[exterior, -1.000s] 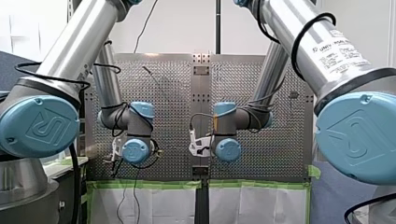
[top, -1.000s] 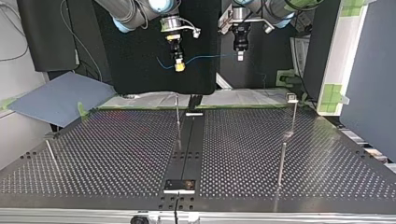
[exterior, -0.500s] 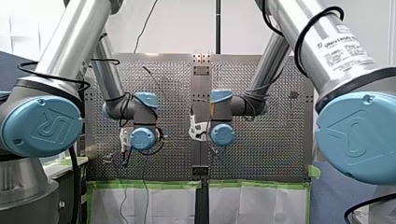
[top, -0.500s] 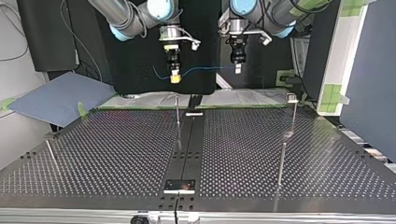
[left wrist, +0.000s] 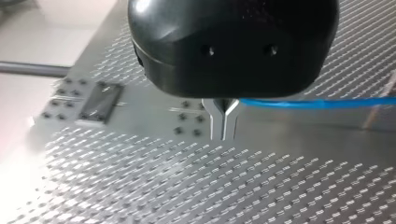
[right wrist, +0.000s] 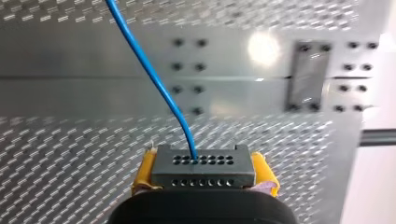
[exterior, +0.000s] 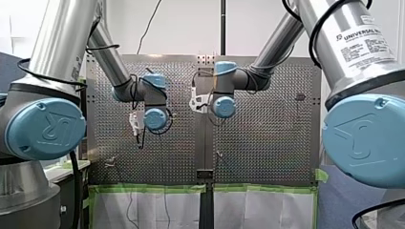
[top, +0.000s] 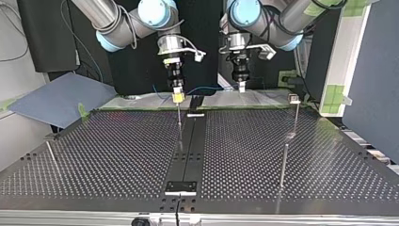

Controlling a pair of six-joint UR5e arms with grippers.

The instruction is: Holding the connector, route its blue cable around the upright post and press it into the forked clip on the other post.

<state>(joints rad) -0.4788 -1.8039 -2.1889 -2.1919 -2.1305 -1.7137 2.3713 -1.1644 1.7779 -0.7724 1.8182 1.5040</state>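
Right wrist view: dark two-row connector [right wrist: 203, 167] pinched in right pincer [right wrist: 204, 175]; left wrist view: left pincer [left wrist: 223, 123] pinches its blue cable [left wrist: 317, 103].

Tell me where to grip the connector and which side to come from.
Grip the connector across its two short ends, coming from behind, opposite the holed face. The blue cable leaves that face, so nothing pinches it. My right hand holds it this way, with a yellow pad on each end.
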